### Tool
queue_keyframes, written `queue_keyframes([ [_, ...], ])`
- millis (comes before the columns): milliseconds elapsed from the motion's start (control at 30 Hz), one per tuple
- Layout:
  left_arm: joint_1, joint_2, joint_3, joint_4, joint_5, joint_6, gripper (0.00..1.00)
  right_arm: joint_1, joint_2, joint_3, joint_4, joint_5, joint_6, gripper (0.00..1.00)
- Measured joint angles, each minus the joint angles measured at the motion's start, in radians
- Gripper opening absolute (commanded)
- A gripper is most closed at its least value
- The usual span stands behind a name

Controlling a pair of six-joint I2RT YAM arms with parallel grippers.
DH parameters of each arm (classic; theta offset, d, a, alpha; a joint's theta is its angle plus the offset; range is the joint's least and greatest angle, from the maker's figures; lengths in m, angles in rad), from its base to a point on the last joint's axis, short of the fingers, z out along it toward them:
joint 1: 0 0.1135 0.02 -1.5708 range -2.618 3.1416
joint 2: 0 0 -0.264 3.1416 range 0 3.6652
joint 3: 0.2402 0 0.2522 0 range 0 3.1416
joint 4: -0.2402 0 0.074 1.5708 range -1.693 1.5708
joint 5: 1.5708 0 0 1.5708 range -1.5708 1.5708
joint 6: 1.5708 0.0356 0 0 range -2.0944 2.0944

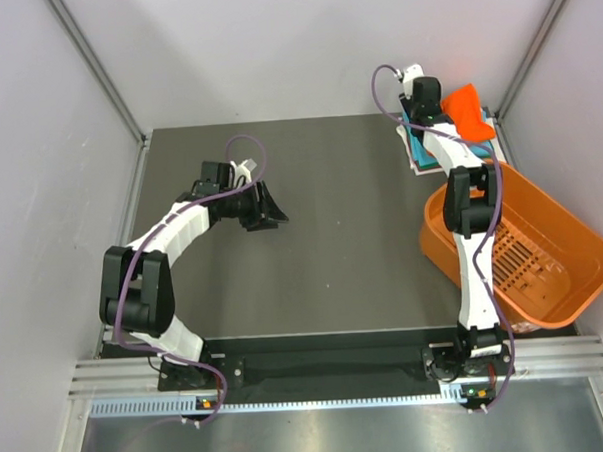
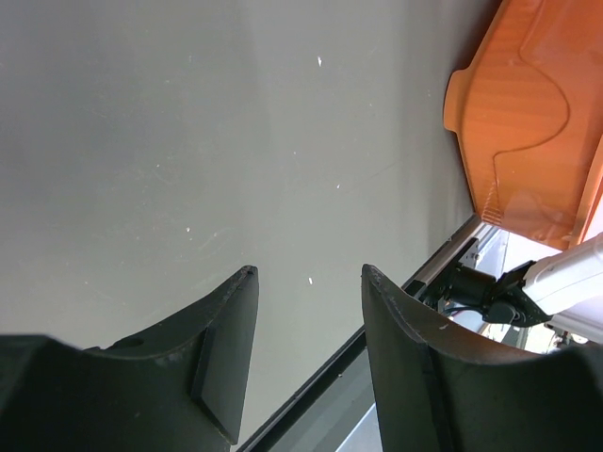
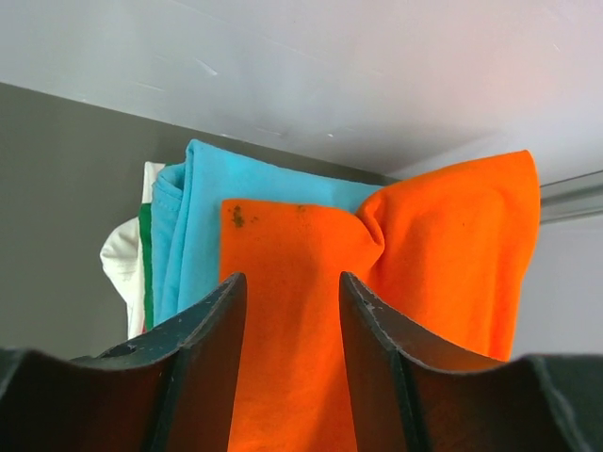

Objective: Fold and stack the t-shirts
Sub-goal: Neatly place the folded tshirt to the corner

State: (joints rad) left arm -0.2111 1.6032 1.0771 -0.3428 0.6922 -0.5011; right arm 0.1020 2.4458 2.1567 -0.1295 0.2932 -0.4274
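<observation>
two open tools: the right tool (image 3: 292, 276) faces the soft bright orange cloth t-shirt (image 3: 452, 254) straight ahead, the left tool (image 2: 308, 269) well apart.

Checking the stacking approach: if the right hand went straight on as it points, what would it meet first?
The bright orange cloth t-shirt lying on the folded turquoise one; it fills the gap between the right hand's open fingers. How near is unclear; it may touch.

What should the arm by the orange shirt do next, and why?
Probably press down and smooth the bunched side of the orange t-shirt. The right gripper hangs over it with its fingers apart. The shirt lies on the turquoise t-shirt, but one side puffs up unevenly.
</observation>
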Motion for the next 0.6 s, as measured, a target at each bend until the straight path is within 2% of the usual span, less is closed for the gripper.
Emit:
queue_keyframes([
  [133,0.0,0.0,0.0,0.001,0.0,-0.002,0.52,0.0,0.0,0.0,0.002,-0.009,-0.002,0.47],
  [600,0.0,0.0,0.0,0.002,0.0,-0.002,0.52,0.0,0.0,-0.003,-0.002,-0.052,-0.036,0.44],
])
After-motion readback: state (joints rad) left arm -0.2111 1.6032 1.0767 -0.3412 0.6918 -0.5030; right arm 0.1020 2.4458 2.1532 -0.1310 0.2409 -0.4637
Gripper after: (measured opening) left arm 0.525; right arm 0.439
